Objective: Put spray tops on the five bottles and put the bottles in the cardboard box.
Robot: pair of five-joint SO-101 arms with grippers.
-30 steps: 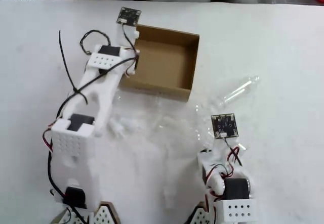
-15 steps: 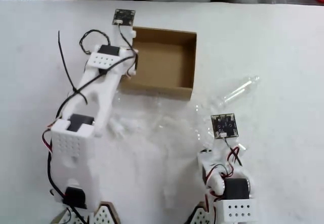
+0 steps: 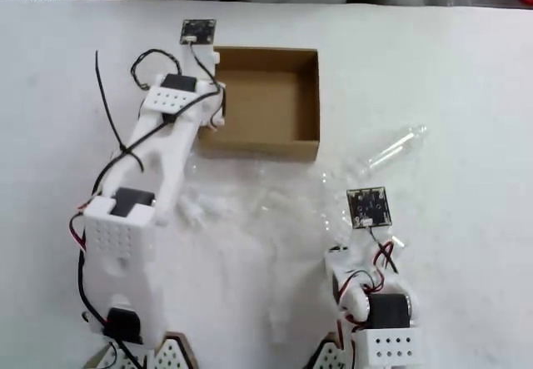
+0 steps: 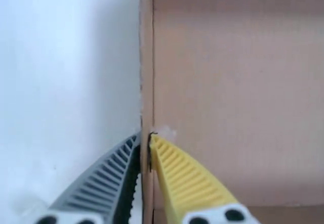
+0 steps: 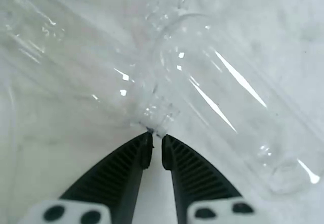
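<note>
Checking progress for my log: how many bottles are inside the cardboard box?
0. The cardboard box holds nothing; one clear bottle lies on the table to its right, and others may lie unseen in the glare nearby.

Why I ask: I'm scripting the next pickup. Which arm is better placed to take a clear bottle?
Probably the right: the right gripper hovers just at the clear bottles, while the left gripper is pinched on the cardboard box wall, away from them.
</note>
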